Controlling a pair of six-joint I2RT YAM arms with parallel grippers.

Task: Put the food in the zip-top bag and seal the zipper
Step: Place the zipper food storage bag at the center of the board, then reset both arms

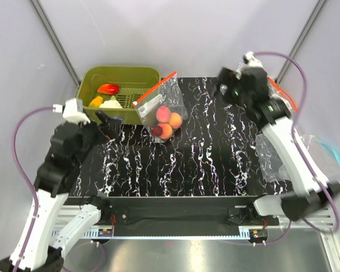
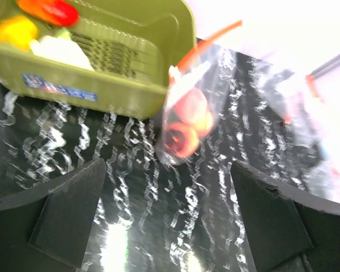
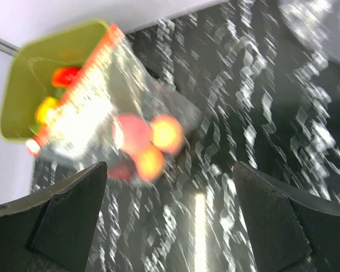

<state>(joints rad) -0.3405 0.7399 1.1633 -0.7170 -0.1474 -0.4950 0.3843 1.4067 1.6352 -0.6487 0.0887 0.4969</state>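
The clear zip-top bag [image 1: 161, 107] lies on the black marbled mat, leaning against the green basket. Its red-orange zipper [image 1: 156, 89] runs along the top, white slider at the left end. Inside are three orange-pink fruits [image 1: 169, 120] and a dark plum [image 1: 157, 131]. The bag also shows in the left wrist view [image 2: 192, 107] and the right wrist view [image 3: 119, 113], fruits [image 3: 150, 144] inside. My left gripper [image 1: 105, 123] is open and empty, left of the bag. My right gripper [image 1: 225, 85] is open and empty, raised to the right of the bag.
A green basket [image 1: 130, 76] at the back left holds a red pepper [image 1: 108, 89], a yellow item [image 1: 96, 101] and white cauliflower [image 1: 110, 104]. Another clear bag with a light-blue strip [image 1: 331, 152] lies at the right, off the mat.
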